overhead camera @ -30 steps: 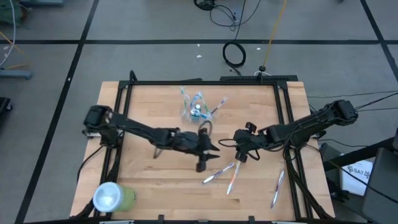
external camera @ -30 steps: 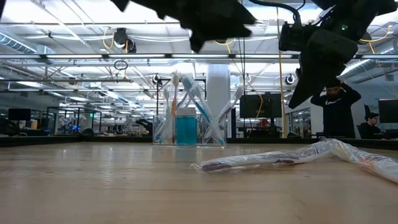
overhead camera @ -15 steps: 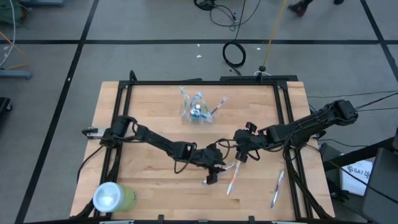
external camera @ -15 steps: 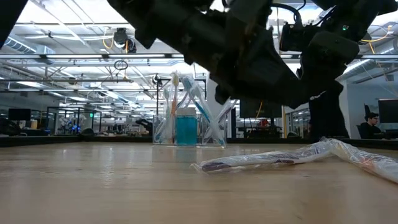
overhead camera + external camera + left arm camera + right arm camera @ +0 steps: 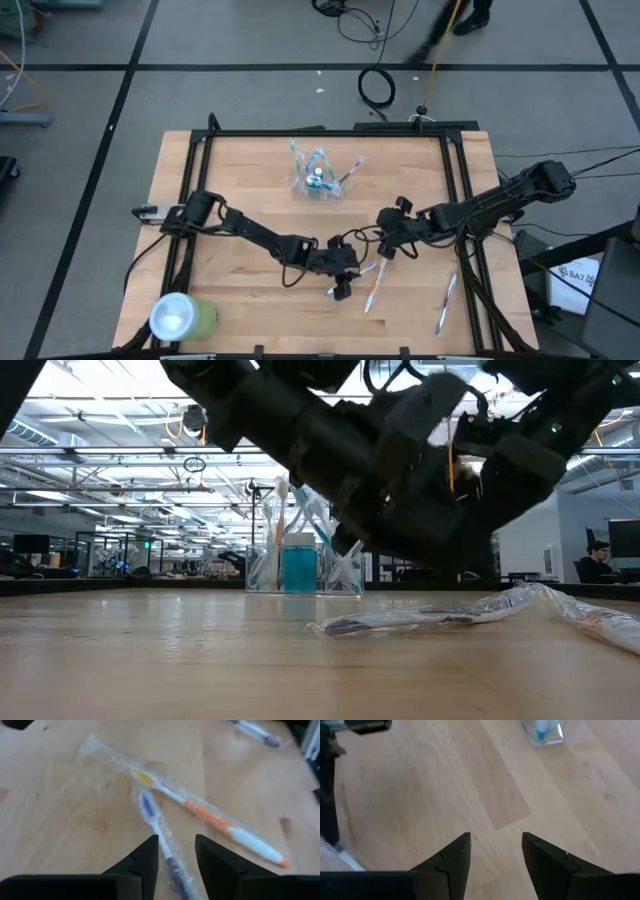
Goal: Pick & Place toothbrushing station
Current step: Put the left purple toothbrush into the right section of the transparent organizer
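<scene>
The clear plastic cup [image 5: 318,183] stands upright on the far middle of the table, with several toothbrushes and a white-capped bottle of blue liquid in it; it also shows in the low view [image 5: 300,565]. My left gripper [image 5: 340,283] is open, low over a wrapped purple toothbrush [image 5: 152,817] that lies flat on the table. Its fingers stand on either side of that brush's handle without touching it. A wrapped orange toothbrush [image 5: 210,817] lies beside the purple one. My right gripper [image 5: 385,250] is open and empty, above the table to the right of the left gripper.
A third wrapped toothbrush [image 5: 446,302] lies near the table's right front. An opaque light-green cup [image 5: 182,317] lies at the front left corner. A black frame [image 5: 330,131] runs round the tabletop. Bare wood lies between the clear cup and the grippers.
My left gripper has gone toward the table's near edge and a little to the right, and down, from higher above the table to just over the wrapped purple toothbrush. The toothbrushes and the cup have stayed where they were.
</scene>
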You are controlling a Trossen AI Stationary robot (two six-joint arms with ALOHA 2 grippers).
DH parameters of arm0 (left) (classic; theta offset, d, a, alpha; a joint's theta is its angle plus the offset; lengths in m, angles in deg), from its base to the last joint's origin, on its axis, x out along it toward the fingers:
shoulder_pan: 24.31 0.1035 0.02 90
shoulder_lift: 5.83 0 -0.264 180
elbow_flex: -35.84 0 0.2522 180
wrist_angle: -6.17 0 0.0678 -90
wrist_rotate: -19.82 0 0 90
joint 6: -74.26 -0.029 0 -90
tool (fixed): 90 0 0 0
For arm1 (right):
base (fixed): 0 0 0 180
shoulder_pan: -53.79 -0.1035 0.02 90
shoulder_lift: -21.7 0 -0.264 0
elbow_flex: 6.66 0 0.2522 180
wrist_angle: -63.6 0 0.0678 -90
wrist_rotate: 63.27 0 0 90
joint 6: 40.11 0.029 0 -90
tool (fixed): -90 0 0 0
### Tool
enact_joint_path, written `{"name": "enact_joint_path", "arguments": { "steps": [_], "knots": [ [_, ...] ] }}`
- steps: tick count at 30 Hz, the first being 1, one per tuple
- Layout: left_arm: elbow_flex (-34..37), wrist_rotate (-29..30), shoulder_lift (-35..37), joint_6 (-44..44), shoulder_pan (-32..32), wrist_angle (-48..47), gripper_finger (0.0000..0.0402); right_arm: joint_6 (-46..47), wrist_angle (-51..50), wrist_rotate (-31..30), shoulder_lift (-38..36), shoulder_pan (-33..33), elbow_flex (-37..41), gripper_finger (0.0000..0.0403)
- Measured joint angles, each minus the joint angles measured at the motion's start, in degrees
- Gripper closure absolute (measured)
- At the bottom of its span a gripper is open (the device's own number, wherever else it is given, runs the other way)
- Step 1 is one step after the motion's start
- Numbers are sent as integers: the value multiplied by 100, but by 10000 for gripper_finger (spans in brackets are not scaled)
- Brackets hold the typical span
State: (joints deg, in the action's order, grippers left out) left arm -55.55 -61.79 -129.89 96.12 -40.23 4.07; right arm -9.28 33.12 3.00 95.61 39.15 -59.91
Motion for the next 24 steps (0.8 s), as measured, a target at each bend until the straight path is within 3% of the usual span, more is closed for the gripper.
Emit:
{"name": "enact_joint_path", "arguments": {
  "steps": [24],
  "knots": [
    [-149,-72,-432,-91,161,285,270,-30,381,2,-2,4,206,234]
  ]
}}
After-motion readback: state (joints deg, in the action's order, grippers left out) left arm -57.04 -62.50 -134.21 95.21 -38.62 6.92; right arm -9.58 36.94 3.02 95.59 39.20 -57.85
